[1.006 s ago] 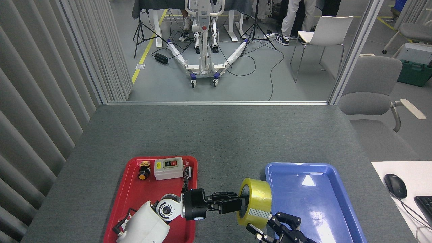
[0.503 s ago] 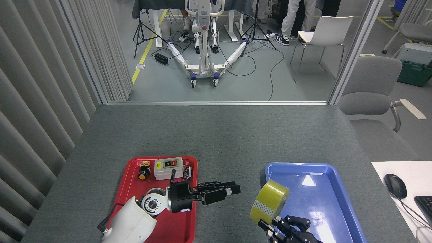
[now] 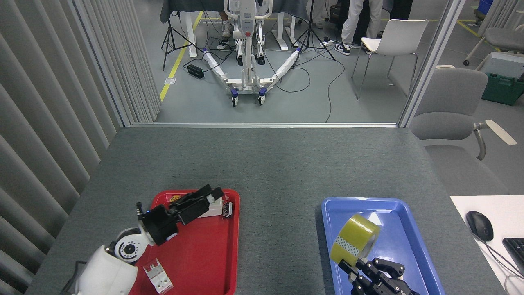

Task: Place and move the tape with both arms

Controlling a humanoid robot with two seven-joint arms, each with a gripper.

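Grey bench (image 3: 266, 164) carries red tray (image 3: 208, 254) and blue tray (image 3: 409, 246), well apart. White component, possibly a breaker (image 3: 159, 277), lies in red tray. Mouse (image 3: 479, 225) at right edge.

Two trays sit on the table (image 3: 266, 164): one tray (image 3: 204, 254) left, another tray (image 3: 405, 229) right, well apart.

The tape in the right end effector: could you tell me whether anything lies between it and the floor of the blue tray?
Nothing visible does. The tape is held by the right end effector over the blue tray, whose visible floor is bare. The red tray with its parts, and the left end effector, are well off to the left.
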